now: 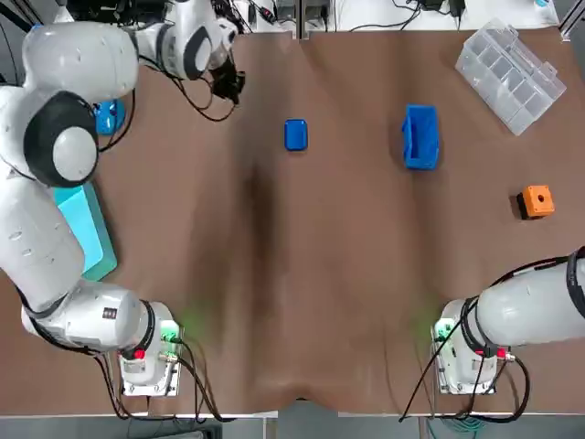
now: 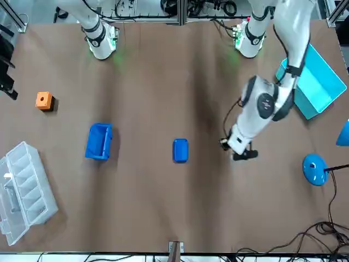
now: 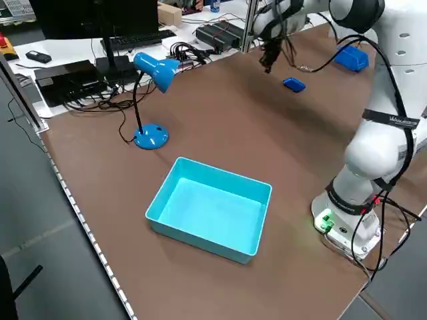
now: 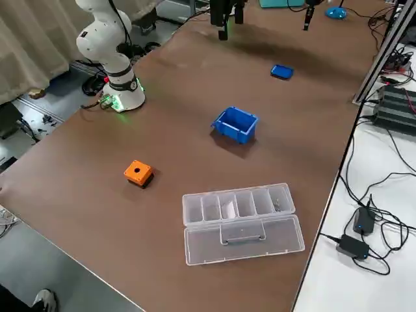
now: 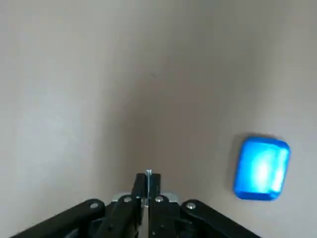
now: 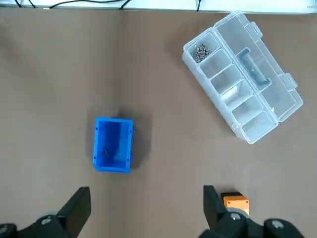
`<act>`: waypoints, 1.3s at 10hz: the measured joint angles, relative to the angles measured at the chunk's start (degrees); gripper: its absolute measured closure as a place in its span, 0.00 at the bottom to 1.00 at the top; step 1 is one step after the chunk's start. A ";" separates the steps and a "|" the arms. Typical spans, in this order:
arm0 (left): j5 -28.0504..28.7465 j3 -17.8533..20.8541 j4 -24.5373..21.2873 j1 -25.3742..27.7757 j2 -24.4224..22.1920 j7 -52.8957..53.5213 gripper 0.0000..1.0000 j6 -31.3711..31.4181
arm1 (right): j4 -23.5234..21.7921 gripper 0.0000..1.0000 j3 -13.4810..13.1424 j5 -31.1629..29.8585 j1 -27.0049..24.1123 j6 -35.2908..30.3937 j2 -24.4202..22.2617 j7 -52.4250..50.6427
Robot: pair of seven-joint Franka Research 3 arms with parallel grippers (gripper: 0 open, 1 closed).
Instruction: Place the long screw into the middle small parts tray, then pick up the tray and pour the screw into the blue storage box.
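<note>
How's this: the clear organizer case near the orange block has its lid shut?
No. The clear organizer case near the orange block has its lid open, laid flat beside the compartments; the right side view shows it.

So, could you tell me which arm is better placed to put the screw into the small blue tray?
Left: the left gripper is shut on the long screw, close beside the tray. The right gripper is open, far off.
</note>
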 joint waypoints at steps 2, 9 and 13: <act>0.00 -0.07 2.38 -5.16 1.71 -3.75 0.94 0.00 | 0.06 0.00 0.27 0.02 0.19 -1.31 0.04 -0.05; 0.62 1.24 20.52 -15.35 21.38 -8.31 0.94 0.39 | -0.16 0.00 0.93 0.09 6.55 -1.77 2.35 0.44; 1.39 2.18 23.71 -17.02 26.08 -8.33 0.91 2.16 | -0.40 0.00 1.11 0.07 12.00 -2.54 4.98 0.54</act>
